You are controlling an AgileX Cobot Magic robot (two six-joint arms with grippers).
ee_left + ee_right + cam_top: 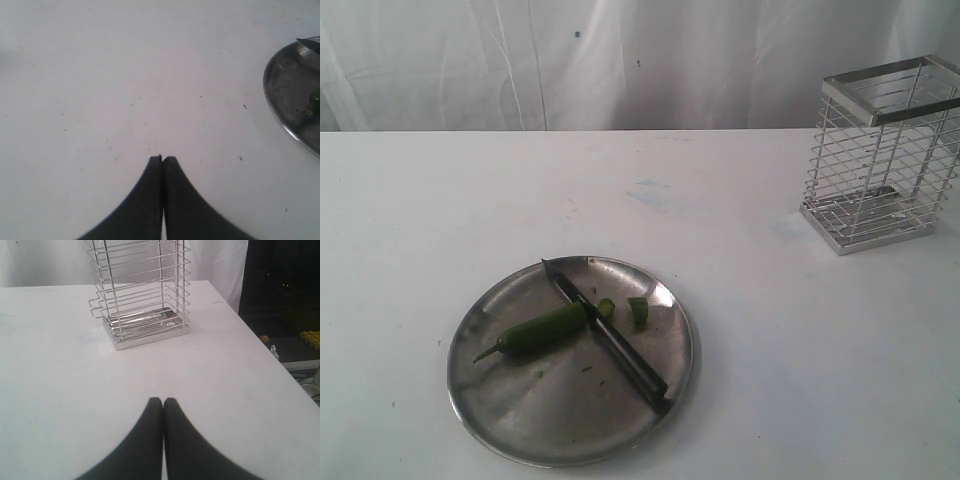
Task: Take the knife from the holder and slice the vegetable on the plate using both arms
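Observation:
The steel plate lies near the front of the white table. On it rests the green vegetable, with two cut pieces beside its blunt end. The dark knife lies diagonally across the plate, blade tip toward the back. The chrome wire holder stands empty at the back right. Neither arm shows in the exterior view. My left gripper is shut on nothing above bare table, the plate's rim off to one side. My right gripper is shut and empty, facing the holder.
A white curtain hangs behind the table. In the right wrist view the table edge runs close past the holder, with a dark area beyond it.

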